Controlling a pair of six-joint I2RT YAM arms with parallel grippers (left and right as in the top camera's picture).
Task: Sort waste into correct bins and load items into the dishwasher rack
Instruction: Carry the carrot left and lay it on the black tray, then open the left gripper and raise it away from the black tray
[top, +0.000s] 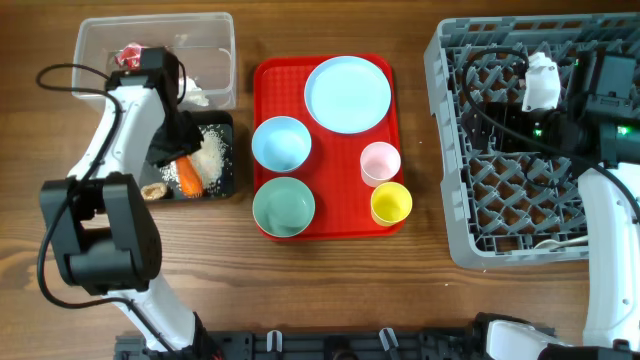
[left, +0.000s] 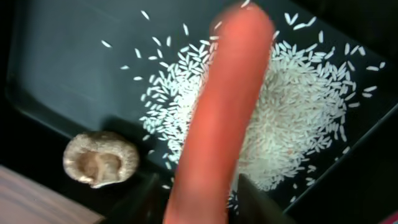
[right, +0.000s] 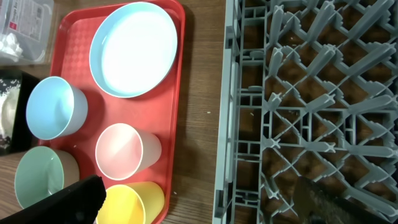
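Observation:
My left gripper (top: 178, 150) hovers over the black tray (top: 228, 186), opening around the orange carrot (top: 189, 178). In the left wrist view the carrot (left: 217, 112) runs between the two fingers (left: 202, 200), above the white rice (left: 292, 112) and beside the brown lump (left: 101, 158). The clear tub (top: 100, 40) holds a red wrapper (top: 130, 55) and white tissue (top: 197, 92). My right gripper (top: 490, 118) is open and empty at the left edge of the grey rack (top: 520, 210); its fingers (right: 196, 202) straddle the rack wall (right: 227, 124).
The red tray (top: 330, 180) holds a light-blue plate (top: 347, 93), a blue bowl (top: 281, 143), a green bowl (top: 283, 205), a pink cup (top: 380, 162) and a yellow cup (top: 391, 203). A strip of bare wood separates the tray and the rack.

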